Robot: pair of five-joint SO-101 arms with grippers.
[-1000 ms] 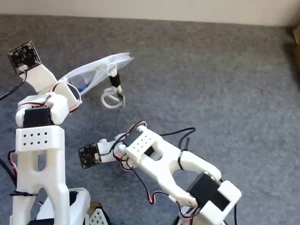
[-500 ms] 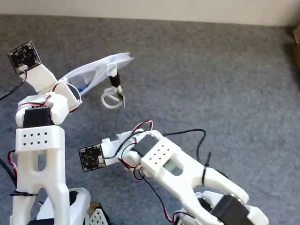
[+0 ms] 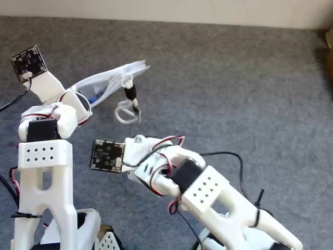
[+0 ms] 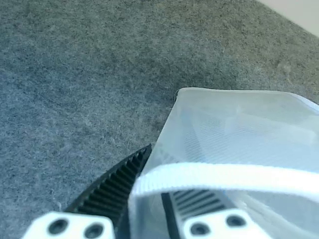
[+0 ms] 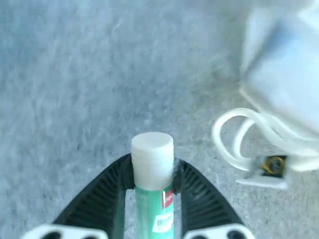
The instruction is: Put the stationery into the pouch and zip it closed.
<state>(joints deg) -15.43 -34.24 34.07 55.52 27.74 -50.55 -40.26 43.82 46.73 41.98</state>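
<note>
At the left of the high view, the left arm (image 3: pixel 44 151) holds the pouch (image 3: pixel 112 78) raised above the grey carpet (image 3: pixel 244 78). The pouch's far end sits slightly lower in the frame than a second ago. The left gripper (image 4: pixel 149 172) is clamped on the pouch's near edge, with black ribbed jaws on either side of the white trim band. The pouch is a flat, translucent white mesh sleeve, and a white cord loop (image 3: pixel 124 111) with a black toggle hangs below it. At lower centre, the right arm (image 3: pixel 208 190) has swung up and forward, bringing its camera board nearer the loop. The right gripper (image 5: pixel 152 169) is closed on a glue stick (image 5: pixel 152 149) with a round white cap and green barrel. The pouch lies beyond the stick, not touching it.
</note>
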